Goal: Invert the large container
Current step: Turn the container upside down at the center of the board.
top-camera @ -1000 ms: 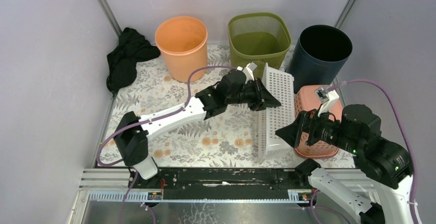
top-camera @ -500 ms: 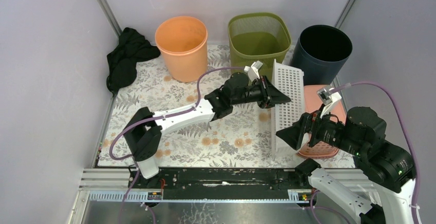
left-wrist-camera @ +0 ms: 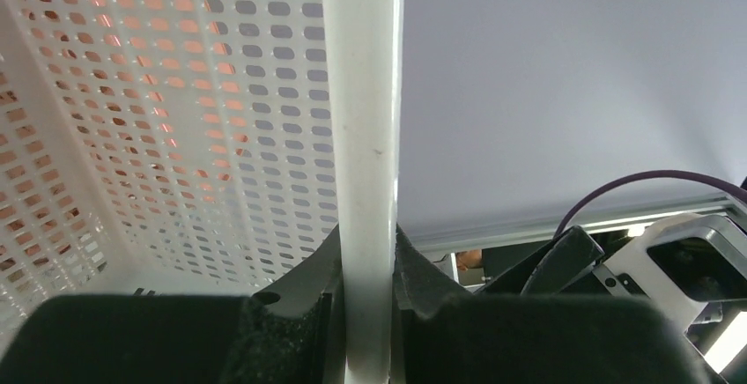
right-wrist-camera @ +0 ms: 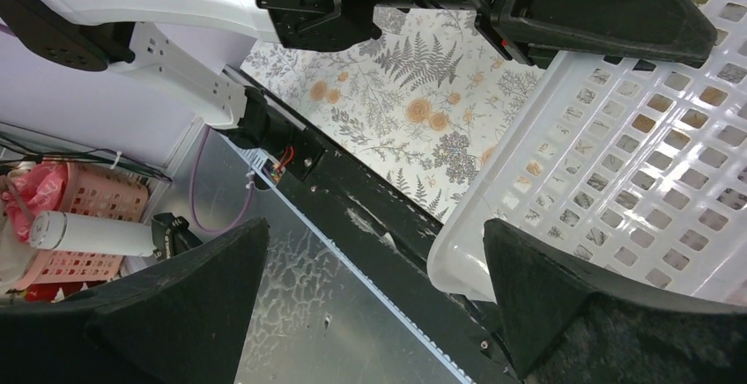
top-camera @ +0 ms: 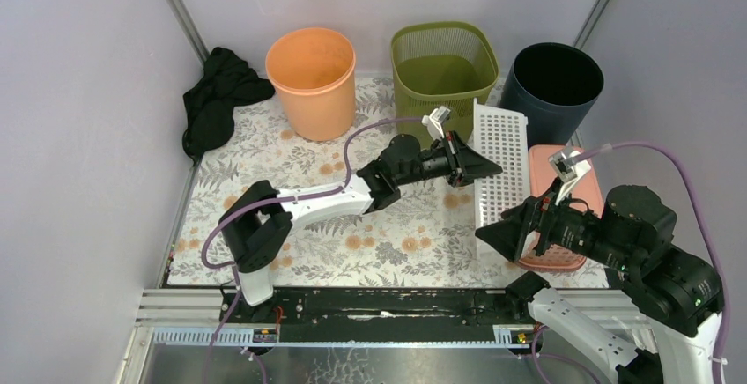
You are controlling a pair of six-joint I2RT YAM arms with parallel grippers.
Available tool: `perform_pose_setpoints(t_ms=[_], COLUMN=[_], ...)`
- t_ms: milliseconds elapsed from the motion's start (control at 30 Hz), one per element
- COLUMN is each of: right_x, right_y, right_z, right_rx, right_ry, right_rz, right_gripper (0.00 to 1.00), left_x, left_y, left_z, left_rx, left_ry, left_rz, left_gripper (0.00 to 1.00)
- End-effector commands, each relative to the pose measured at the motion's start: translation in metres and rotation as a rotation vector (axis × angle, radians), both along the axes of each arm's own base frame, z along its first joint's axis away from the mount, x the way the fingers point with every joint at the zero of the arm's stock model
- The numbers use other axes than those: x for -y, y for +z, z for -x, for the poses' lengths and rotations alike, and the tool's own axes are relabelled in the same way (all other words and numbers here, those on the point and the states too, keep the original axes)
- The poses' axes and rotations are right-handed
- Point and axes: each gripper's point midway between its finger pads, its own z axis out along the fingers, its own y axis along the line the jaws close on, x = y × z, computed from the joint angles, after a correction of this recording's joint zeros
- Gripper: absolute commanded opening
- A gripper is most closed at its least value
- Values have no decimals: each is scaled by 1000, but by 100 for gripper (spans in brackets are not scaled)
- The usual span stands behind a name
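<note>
**Top external view.** The white perforated basket (top-camera: pixel 500 168) is a rectangular tray of rigid plastic pierced by rows of small oblong holes. It stands on one long edge at centre right of the frame, its base near vertical. The left gripper (top-camera: pixel 483 166) is clamped on its upper rim. A pink slotted basket (top-camera: pixel 568 199) lies just to its right. A smooth orange bucket (top-camera: pixel 313 80), an olive mesh bin (top-camera: pixel 445 67) and a dark round bin (top-camera: pixel 555 84) stand along the top. A crumpled black cloth (top-camera: pixel 216 98) lies at upper left, and the floral table cover (top-camera: pixel 352 234) spreads beneath.

**Left wrist view.** Here the grip shows: the smooth, unpierced rim (left-wrist-camera: pixel 366 120) runs up the frame, pinched between black padded fingers (left-wrist-camera: pixel 291 313). Pink shows through the holes.

**Right wrist view.** The right gripper (right-wrist-camera: pixel 379 296) has its wedge-shaped, matte black fingers spread wide. The basket's rounded lower corner lies between them, nearer the one at lower right. Whether they touch cannot be told.
</note>
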Motion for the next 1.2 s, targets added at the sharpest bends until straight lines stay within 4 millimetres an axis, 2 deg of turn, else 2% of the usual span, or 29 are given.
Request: perform_pose_setpoints(t_ms=[0,200,433,700,1000,1167], right_x=[-6,-8,-15,-21,-24,-29], right_y=[1,-10,-11,-12,-18,-22], right_z=[3,0,-5,-8,-12,-15], right_rx=[-23,-56,-72,-89,-114,-135], right_ry=[33,28,40,49,52,56], right_rz=[-10,-1,-4,-20,-15,-18], right_gripper=[99,99,99,99,99,99], left_x=[-17,-34,-59,-75,-100,-115], left_y=[39,12,-5,-19,-57,-77], left_z=[5,7,8,5,4,1], left_rx=[90,7,-32,-60,-67,-56], left_ry=[-15,4,51,51,65,74], left_rz=[183,202,172,186,31,-92], left_gripper=[0,0,0,0,19,23])
